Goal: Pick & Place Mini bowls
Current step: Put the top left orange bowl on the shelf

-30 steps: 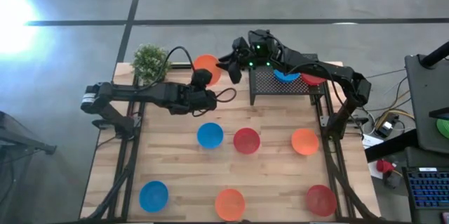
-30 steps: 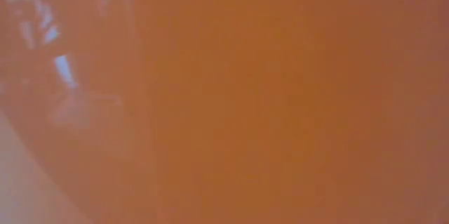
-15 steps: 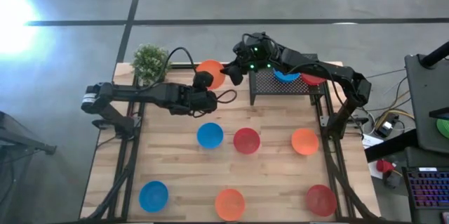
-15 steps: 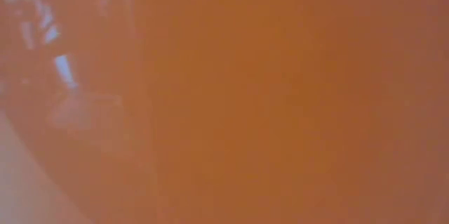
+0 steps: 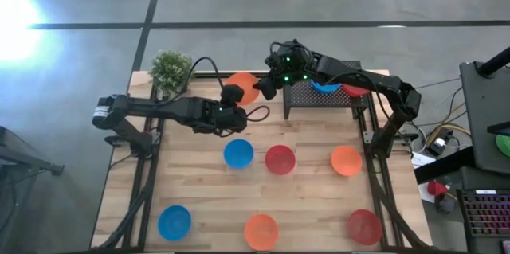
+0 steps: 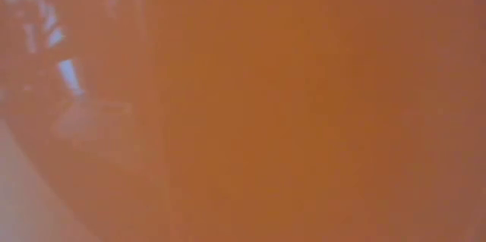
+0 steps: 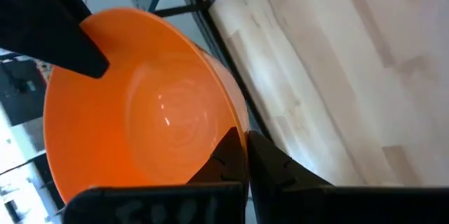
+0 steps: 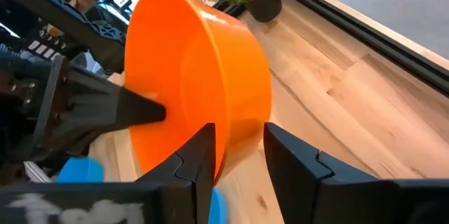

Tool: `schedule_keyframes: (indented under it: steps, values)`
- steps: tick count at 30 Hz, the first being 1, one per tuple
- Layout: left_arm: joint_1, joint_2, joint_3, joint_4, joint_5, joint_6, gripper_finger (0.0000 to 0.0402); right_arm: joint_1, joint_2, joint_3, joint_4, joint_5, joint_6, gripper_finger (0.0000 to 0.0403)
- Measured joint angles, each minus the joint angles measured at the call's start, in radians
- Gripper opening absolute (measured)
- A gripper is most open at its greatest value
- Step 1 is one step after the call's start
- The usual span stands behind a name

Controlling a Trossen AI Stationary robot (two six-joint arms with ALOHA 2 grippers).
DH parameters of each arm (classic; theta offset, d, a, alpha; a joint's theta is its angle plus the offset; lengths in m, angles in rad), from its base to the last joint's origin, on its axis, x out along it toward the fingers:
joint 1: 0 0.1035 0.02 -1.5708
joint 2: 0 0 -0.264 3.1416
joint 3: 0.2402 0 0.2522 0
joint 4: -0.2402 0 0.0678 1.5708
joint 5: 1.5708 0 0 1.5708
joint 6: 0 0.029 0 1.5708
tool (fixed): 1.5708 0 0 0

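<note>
An orange mini bowl (image 5: pixel 244 87) is held in the air over the table's far middle, tipped on its edge. My left gripper (image 5: pixel 233 95) is shut on it. My right gripper (image 8: pixel 238 155) comes from the right, open, with one finger (image 8: pixel 200 152) on the bowl's hollow side and the other (image 8: pixel 295 159) past its outer wall. A blue bowl (image 5: pixel 325 87) and a red bowl (image 5: pixel 355 91) lie in the black mesh rack (image 5: pixel 315 101). Several more bowls sit on the table, among them a blue one (image 5: pixel 238 153) and a red one (image 5: pixel 280 158). My left gripper pinches the orange bowl's rim (image 7: pixel 237 127) between its two fingers, one inside the hollow and one on the outer wall. The fingers come from the table's left, slanting down. The bowl is lifted clear and tilted, its hollow turned toward the left arm. My right gripper straddles the opposite rim (image 8: pixel 235 140); I cannot tell whether it touches.
A small potted plant (image 5: pixel 171 69) stands at the far left corner. An orange bowl (image 5: pixel 260 232) at the near edge fills the whole low view (image 6: pixel 243 105). More bowls lie at the near left (image 5: pixel 174 222), near right (image 5: pixel 363 227) and right (image 5: pixel 346 159).
My right gripper has tipped downward and rolled, closing in on the held bowl's right rim. The left gripper has turned a little, and the orange bowl has shifted slightly toward the right and near side, still clear of the table.
</note>
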Motion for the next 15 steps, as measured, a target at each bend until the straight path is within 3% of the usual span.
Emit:
schedule_keyframes:
  steps: [4,10,15]
  values:
    - [0.0,0.0,0.0,0.019,0.009,-0.005,0.0,-0.001,0.0,0.0,0.001,0.005,0.0,0.009]
    - [0.0,-0.002,0.0,0.035,0.011,-0.007,0.0001,-0.002,0.002,-0.001,0.001,0.029,0.0,0.002]
    - [-0.002,-0.002,-0.006,0.044,0.013,-0.008,0.0008,-0.002,0.003,-0.002,0.001,0.029,0.001,0.0013]
